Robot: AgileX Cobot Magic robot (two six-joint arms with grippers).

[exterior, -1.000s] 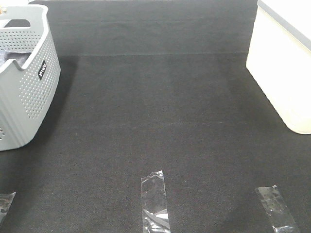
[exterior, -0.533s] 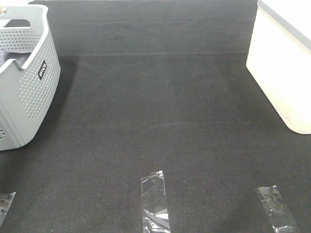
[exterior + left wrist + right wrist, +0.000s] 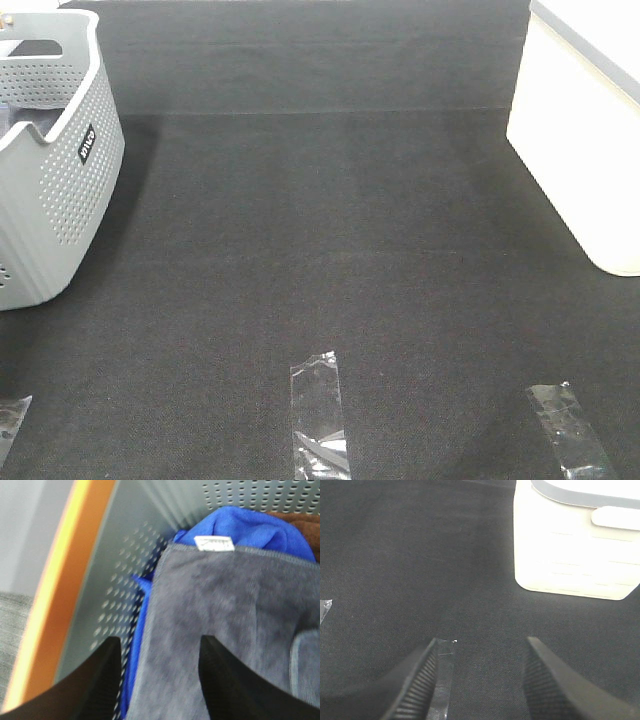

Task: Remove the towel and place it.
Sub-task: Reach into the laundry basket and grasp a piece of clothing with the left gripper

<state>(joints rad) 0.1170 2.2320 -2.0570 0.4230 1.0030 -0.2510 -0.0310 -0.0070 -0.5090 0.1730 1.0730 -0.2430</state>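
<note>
Grey-lavender terry, soft and limp: the towel (image 3: 225, 620) lies in the basket (image 3: 125, 555) on top of a blue cloth (image 3: 245, 527), its hemmed edge and a small white label (image 3: 214, 543) facing up. It should be light and quite unbreakable, but it will sag, trail and perhaps drag the blue cloth along when lifted, and being plush it may slip out of a shallow pinch. The best hold is probably a deep bite on the hem or on a bunched fold near the corner by the basket wall, taking the grey layer alone (the blue one lies right beneath it there). The left end effector (image 3: 157, 645) hangs over that side of the towel with its jaws partly apart, one finger over the basket's perforated wall and the other over the grey cloth; it has hold of nothing, and contact with the towel cannot be told from this view. The right end effector (image 3: 482, 642) is likewise partly open and empty above the black tabletop (image 3: 395, 555), near a tape strip (image 3: 442, 680) and well apart from the white bin (image 3: 575, 545)
</note>
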